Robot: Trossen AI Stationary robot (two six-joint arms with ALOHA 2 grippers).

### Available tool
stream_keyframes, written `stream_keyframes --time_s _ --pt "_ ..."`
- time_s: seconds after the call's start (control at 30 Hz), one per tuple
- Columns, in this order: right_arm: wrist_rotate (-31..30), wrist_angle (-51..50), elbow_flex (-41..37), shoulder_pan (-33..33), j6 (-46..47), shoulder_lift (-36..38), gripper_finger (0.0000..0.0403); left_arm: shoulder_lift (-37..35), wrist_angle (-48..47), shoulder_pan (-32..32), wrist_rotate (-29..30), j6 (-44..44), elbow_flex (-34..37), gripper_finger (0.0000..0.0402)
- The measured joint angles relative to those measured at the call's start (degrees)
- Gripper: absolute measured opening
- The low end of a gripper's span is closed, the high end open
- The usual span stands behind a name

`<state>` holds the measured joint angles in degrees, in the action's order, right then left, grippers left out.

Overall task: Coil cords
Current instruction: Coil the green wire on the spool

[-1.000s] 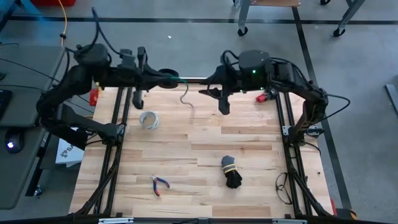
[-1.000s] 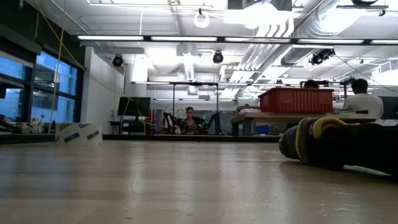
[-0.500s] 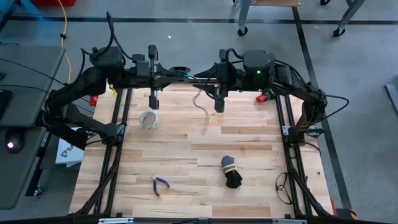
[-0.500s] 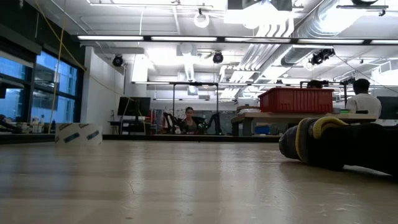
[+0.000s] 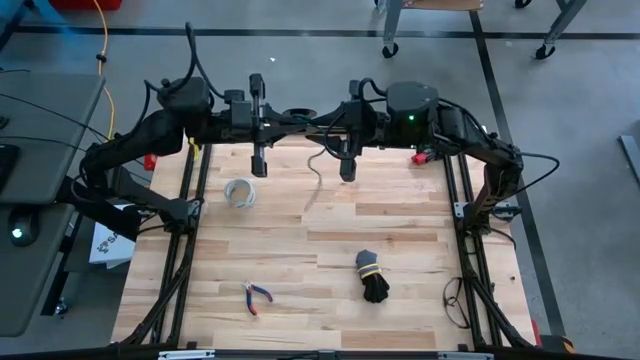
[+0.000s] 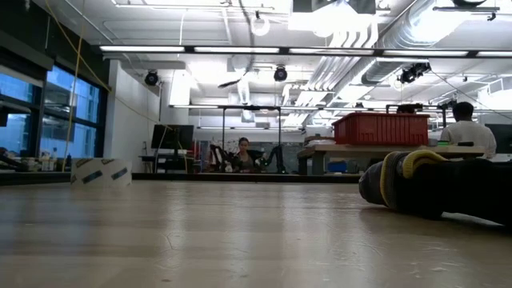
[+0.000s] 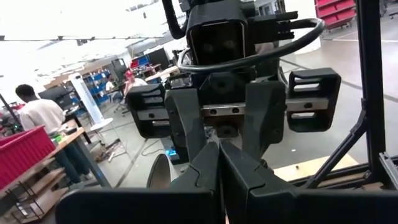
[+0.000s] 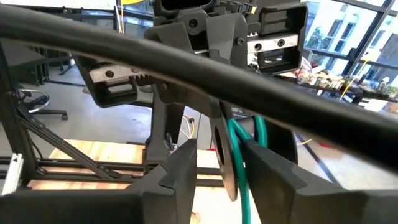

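Note:
Both arms meet high over the table's far edge. The cord is a small dark round coil (image 5: 297,112) with a thin green tail (image 5: 315,165) hanging toward the table. My left gripper (image 5: 303,120) is shut at the coil. My right gripper (image 5: 318,124) faces it with its fingers apart. In the right wrist view the coil (image 8: 222,155) shows edge-on between those fingers (image 8: 181,168), with green strands (image 8: 244,155) beside it. I cannot tell whether the right fingers touch it. My left gripper (image 7: 219,163) is shut on the cord at the coil, reaching level from the table's left. Its own fingers hide the place of contact. The coil (image 7: 160,179) stands upright beside the fingertips, lifted clear, and the tail (image 8: 242,196) hangs slack below it.
A pale ring (image 5: 240,192) lies at the table's far left. A black cord bundle with a yellow tie (image 5: 372,277) lies right of centre and fills the right of the low view (image 6: 432,188). Small pliers (image 5: 256,297) lie near the front. People sit beyond the table.
My left gripper has carried the coil toward the table's right, up to my right gripper, and rolled a little. The hanging tail has swung along with it. My right gripper has tipped slightly while staying in place.

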<state>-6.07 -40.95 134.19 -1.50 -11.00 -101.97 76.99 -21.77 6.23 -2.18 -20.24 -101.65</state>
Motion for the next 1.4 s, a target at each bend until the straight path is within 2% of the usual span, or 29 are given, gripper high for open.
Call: stream_keyframes --time_s 0.07,0.17,0.2,0.37,0.57,0.8,0.97,1.1,1.4 --pt "0.00 0.13 0.00 0.00 0.20 0.00 0.0098 0.00 0.35 -0.23 0.74 -0.62 0.00 0.0001" --pt "-0.42 0.13 0.00 0.01 0.50 0.00 0.0024 0.04 1.45 -0.37 2.21 -0.99 0.00 0.0001" --pt "-0.91 0.36 0.00 0.02 0.56 0.00 0.0015 0.04 1.89 -0.37 2.21 -0.91 0.00 0.0001" --pt "-3.63 -0.29 0.00 -0.09 2.00 0.26 0.0006 -0.73 0.68 -0.41 2.99 -0.95 0.02 0.0010" --pt "-7.51 -5.45 -0.02 -2.04 1.95 3.41 0.0003 -5.58 -8.46 -0.45 5.73 3.23 -0.15 0.0062" --pt "1.64 -3.26 -0.04 -3.13 4.14 3.66 0.0002 -6.80 -9.28 -0.10 6.41 12.69 0.00 0.0126" --pt "6.15 -0.25 0.00 -2.85 5.22 3.29 0.0001 -5.48 -5.16 0.22 1.56 16.30 -0.09 0.0156" --pt "6.37 -0.20 -0.02 -2.62 5.84 3.08 0.0001 -4.21 -5.33 0.22 -0.19 17.16 0.02 0.0164" --pt "8.24 1.12 -0.02 -2.47 7.15 2.58 0.0001 -1.46 -3.58 0.22 -0.13 16.66 -0.02 0.0166"
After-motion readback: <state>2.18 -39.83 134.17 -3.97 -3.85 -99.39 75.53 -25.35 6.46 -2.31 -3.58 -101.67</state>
